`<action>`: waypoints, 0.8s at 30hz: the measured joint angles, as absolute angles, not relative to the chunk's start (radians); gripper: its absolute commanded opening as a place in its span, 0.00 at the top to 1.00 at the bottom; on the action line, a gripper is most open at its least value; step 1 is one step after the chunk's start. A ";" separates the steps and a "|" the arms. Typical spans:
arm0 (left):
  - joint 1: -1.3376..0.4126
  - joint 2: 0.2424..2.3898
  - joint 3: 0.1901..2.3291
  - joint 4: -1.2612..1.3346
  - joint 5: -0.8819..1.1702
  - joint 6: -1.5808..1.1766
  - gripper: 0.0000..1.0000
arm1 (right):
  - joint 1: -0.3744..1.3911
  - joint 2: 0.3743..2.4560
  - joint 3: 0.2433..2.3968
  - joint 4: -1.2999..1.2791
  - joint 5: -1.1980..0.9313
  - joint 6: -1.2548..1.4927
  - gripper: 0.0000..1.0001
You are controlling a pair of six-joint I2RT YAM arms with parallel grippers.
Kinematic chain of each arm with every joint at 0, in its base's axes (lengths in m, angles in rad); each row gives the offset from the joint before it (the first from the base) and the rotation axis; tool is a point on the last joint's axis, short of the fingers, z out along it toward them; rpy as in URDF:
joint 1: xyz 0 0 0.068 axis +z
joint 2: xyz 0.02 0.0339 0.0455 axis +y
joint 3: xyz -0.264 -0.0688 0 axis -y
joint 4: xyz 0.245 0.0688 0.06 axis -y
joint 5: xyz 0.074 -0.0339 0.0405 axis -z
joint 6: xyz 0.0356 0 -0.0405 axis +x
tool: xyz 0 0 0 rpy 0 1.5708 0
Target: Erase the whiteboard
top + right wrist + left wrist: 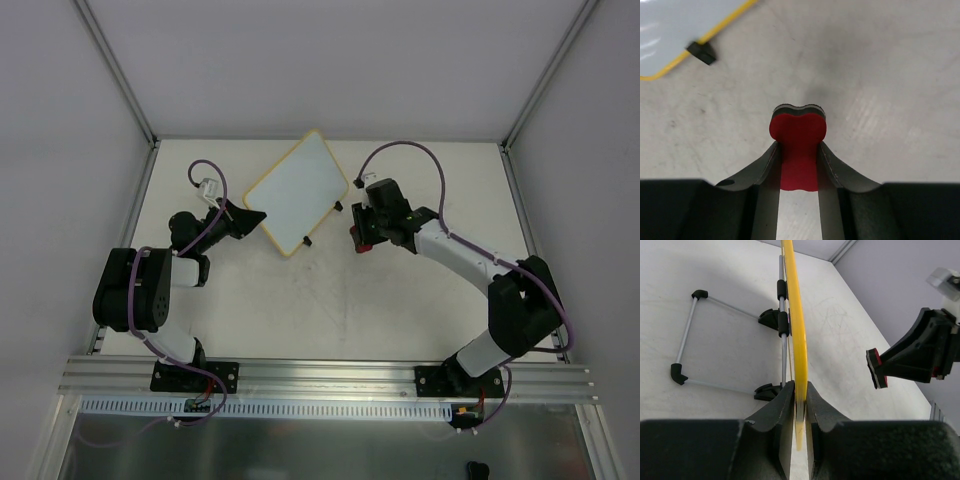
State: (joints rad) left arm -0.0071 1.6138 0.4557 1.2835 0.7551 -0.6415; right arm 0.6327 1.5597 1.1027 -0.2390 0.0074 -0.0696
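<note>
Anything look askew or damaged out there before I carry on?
Only the whiteboard: it sits skewed, diagonal to the table edges rather than square, with the left fingers pinching its edge. The red eraser is clamped in the right fingers, off the board. No spill or damage visible.

Left arm (pixel 150 290): elbow folded back over its base, forearm angled forward and to the right. Left pincer (pixel 800 399) closed, pads pinching the edge of the whiteboard (pixel 797 315).
Right arm (pixel 470 262): extended forward and leftward, wrist bent inward. Right pincer (pixel 798 146) closed, clamping the red eraser (pixel 798 131).
</note>
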 measured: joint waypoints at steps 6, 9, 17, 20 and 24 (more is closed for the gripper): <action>-0.007 1.613 0.455 1.283 0.760 -0.646 0.85 | 0.553 1.569 1.073 -0.363 0.057 -0.054 1.00; -0.007 1.613 0.453 1.283 0.761 -0.647 0.84 | 0.541 1.603 1.067 -0.410 0.072 -0.055 0.99; -0.007 1.610 0.446 1.283 0.767 -0.648 0.83 | 0.538 1.696 1.065 -0.483 0.094 -0.056 0.89; -0.007 1.610 0.445 1.283 0.772 -0.648 0.80 | 0.538 1.697 1.060 -0.485 0.094 -0.056 0.74; -0.007 1.609 0.443 1.283 0.777 -0.649 0.75 | 0.538 1.697 1.055 -0.486 0.094 -0.054 0.63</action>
State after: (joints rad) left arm -0.0071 1.6093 0.4427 1.2827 0.7773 -0.6495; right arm 0.5381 1.6974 1.0554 -0.4858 0.0937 -0.0544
